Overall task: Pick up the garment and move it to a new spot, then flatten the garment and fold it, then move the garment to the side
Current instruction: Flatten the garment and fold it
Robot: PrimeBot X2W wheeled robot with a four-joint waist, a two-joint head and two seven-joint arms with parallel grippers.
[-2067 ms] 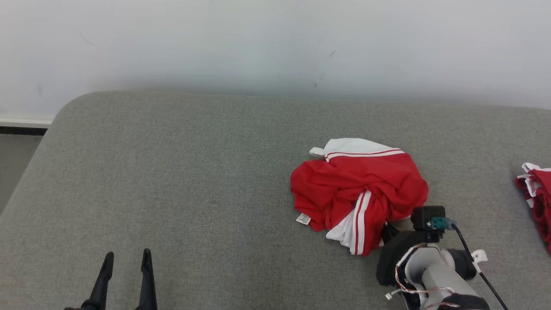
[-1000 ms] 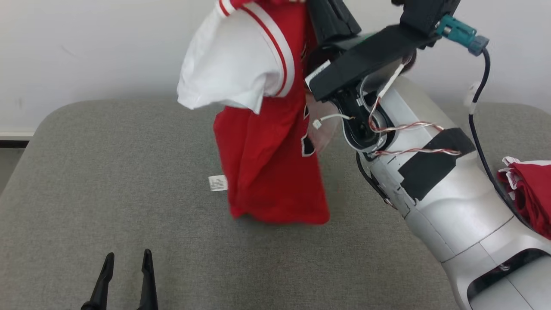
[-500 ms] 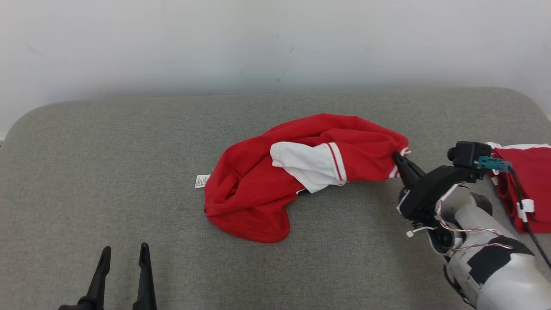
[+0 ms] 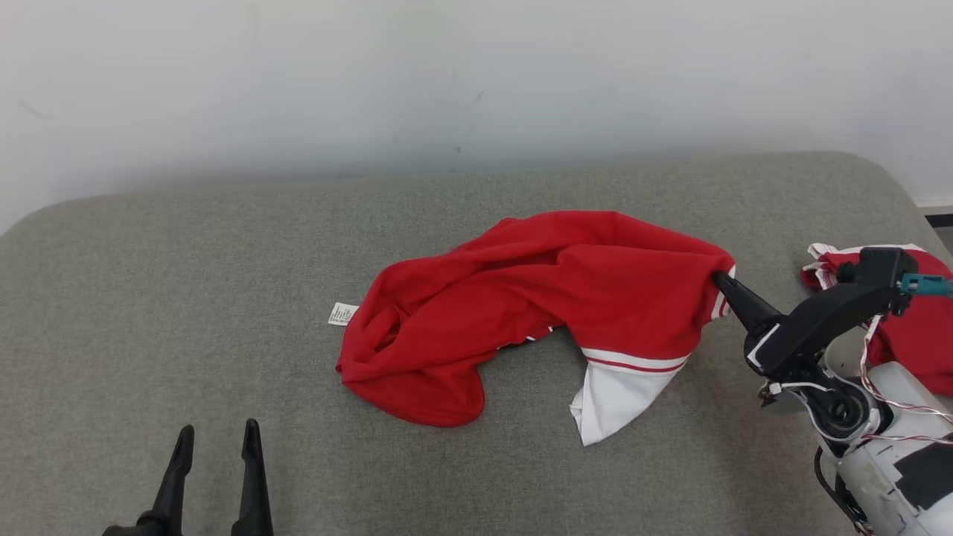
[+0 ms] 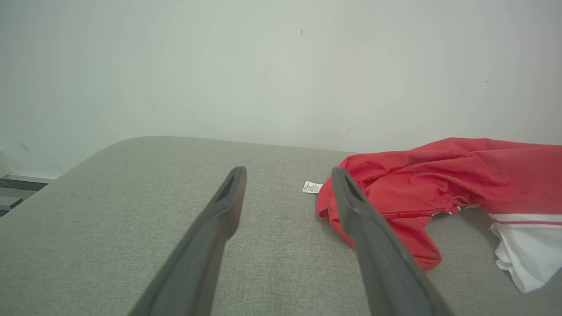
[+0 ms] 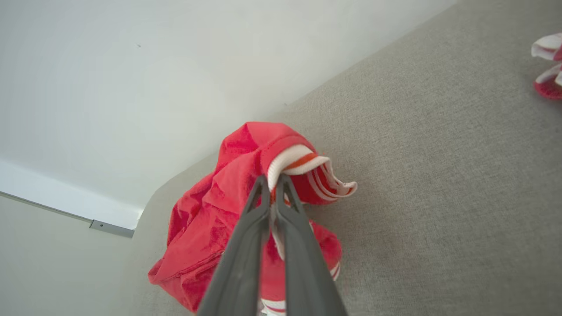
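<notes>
Right gripper (image 4: 721, 280): clamped tight on the striped edge of the red garment (image 4: 536, 298), centre-right of head frame; rest of it crumpled on the grey cushion (image 4: 149, 313), white panel drooping lower middle. Left gripper (image 4: 219, 429): spread wide, holding nothing, lower left. Risks: slip from a thin one-point pinch under a hard pull; bunching instead of flattening if dragged; snag on the second garment (image 4: 912, 335) at right edge. Count: two garments; two grippers; one white label (image 4: 342, 313).

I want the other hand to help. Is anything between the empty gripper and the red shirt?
Nothing visible is. Bare grey cushion lies between the left gripper and the red garment, whose edge the right gripper pinches.
</notes>
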